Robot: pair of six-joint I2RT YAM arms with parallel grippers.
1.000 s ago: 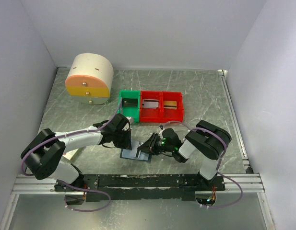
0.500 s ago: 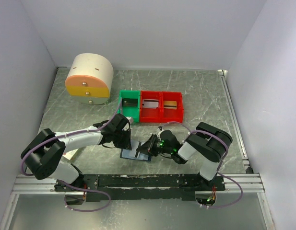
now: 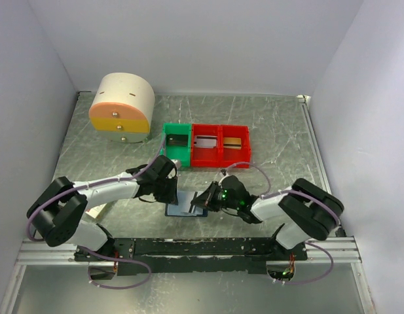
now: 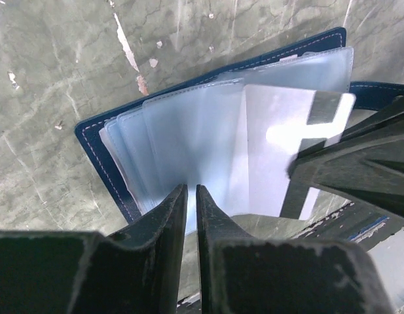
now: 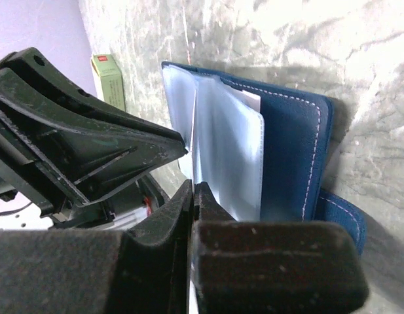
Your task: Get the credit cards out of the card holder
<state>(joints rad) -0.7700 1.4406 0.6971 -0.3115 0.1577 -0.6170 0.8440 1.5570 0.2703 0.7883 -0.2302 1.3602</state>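
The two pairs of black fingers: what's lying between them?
The open card holder, its clear sleeves fanned out and a pale card among them. The left wrist view shows it best.

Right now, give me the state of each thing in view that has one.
card holder: open, lying flat, sleeves fanned.
pale credit card: partly out of its sleeve.
left pincer: shut on card holder's sleeves.
right pincer: shut on pale credit card.
drawer unit: drawers shut.

Grey-green marbled table (image 3: 274, 124) carrying five things.
Open card holder (image 3: 175, 210) near the front edge; green bin (image 3: 176, 145) touching red bins (image 3: 220, 145) mid-table; rounded drawer unit (image 3: 122, 104) far left; cream box (image 3: 101, 209) near left.
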